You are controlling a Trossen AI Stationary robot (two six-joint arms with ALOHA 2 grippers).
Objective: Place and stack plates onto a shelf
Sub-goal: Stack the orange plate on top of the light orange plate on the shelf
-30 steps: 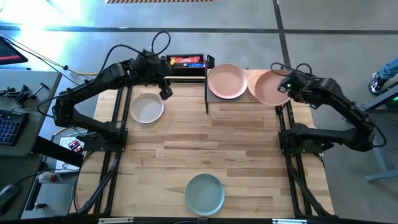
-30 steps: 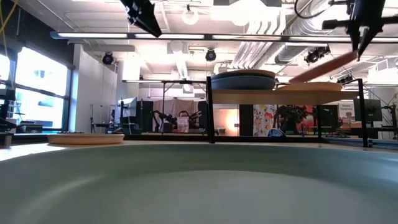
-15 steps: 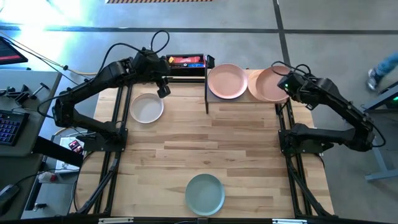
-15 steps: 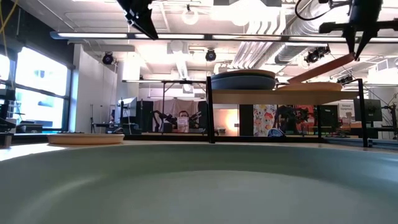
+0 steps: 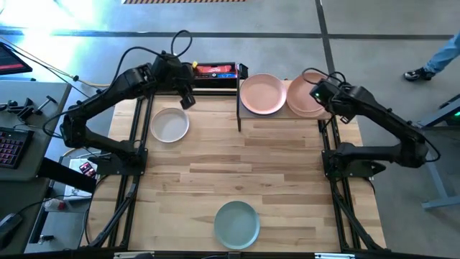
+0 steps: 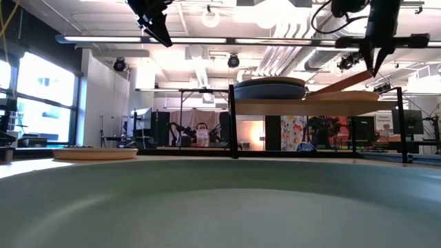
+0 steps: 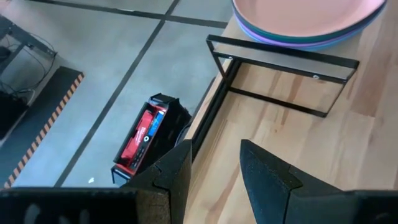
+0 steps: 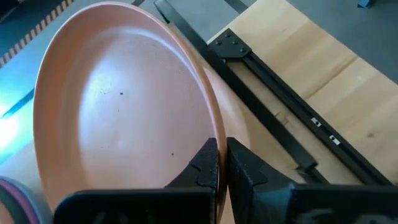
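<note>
- Salmon plate (image 5: 307, 98): salmon-orange, few dark specks.
- Pink plate (image 5: 261, 93): pale pink, over purple and blue rims.
- Cream plate (image 5: 169, 125): off-white.
- Sage plate (image 5: 237, 224): grey-green.
- Shelf (image 7: 298, 62): light wood, black frame.
- Surface (image 5: 237, 162): pale wood strips.

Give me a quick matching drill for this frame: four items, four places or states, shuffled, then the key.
Items:
1. salmon plate
2. cream plate
3. sage green plate
4. pink plate

Places or states:
A. on the table near its front edge, alone
B. top of the stack on the shelf's left half
C. tilted, pinched at its rim by the right tool, over the shelf's right half
D. flat on the table below the left tool

Pairs: 1-C, 2-D, 3-A, 4-B
</note>
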